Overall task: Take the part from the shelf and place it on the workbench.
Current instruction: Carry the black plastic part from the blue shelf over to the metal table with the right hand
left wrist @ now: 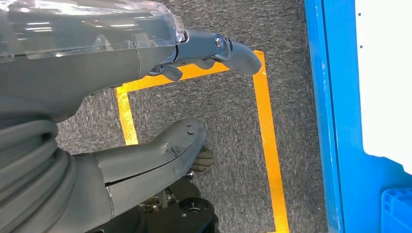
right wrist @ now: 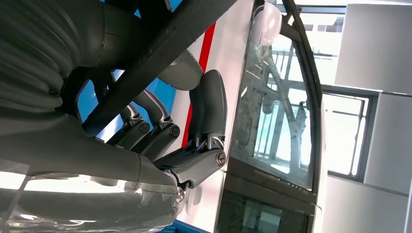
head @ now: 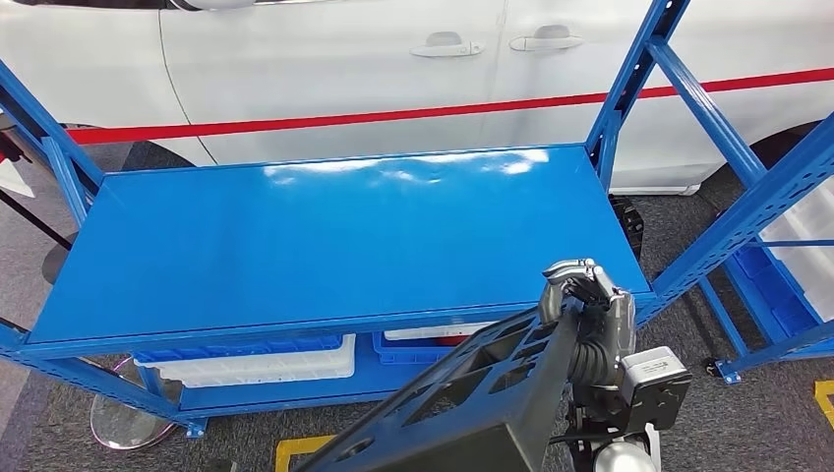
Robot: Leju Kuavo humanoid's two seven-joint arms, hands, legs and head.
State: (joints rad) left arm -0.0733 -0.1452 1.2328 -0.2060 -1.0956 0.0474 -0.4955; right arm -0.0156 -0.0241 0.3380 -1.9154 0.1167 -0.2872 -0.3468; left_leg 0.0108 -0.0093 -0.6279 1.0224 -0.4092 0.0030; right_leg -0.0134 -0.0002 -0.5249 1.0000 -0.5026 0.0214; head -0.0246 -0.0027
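Glossy blue steel shelf [head: 334, 236], right hand [head: 580, 300] gripping perforated black part [head: 472, 393], left hand [left wrist: 160, 97] empty, fingers apart

A glossy blue metal shelf board [head: 315, 231] is seen across the middle of the head view, carried by perforated blue steel uprights [head: 629, 79] at 1 o'clock and by further posts at 9 and 3 o'clock. Its top surface is marked by light reflections towards 12 o'clock. On the lower level beneath it, at 6 o'clock, white and blue plastic bins are set side by side. The rack is stood on dark grey carpet [head: 747, 413], on which yellow tape lines [head: 295, 450] are laid.
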